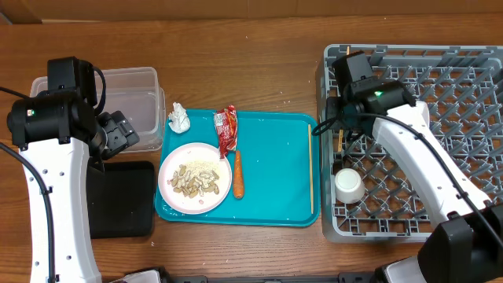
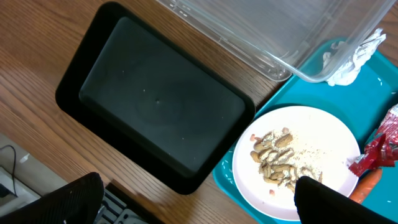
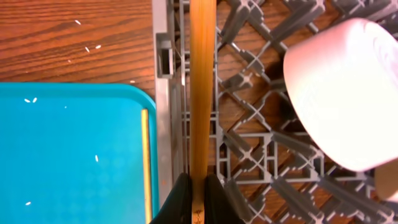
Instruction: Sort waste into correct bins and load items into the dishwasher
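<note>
Step in hand: loading chopsticks. Right pincer [image 3: 198, 190], right of centre, gripped one chopstick [image 3: 200, 93] above the dish rack [image 3: 163, 124], left edge; possibly not seated. Left pincer [image 1: 119, 132] hung spread, empty. Next move called for lowering, releasing, then fetching the second chopstick [image 3: 147, 162] off the teal tray [image 3: 62, 155].

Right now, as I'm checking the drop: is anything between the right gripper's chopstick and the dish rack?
Nothing visible. The chopstick, in the right gripper, is over bare dish rack lattice; the cup stands aside.
</note>
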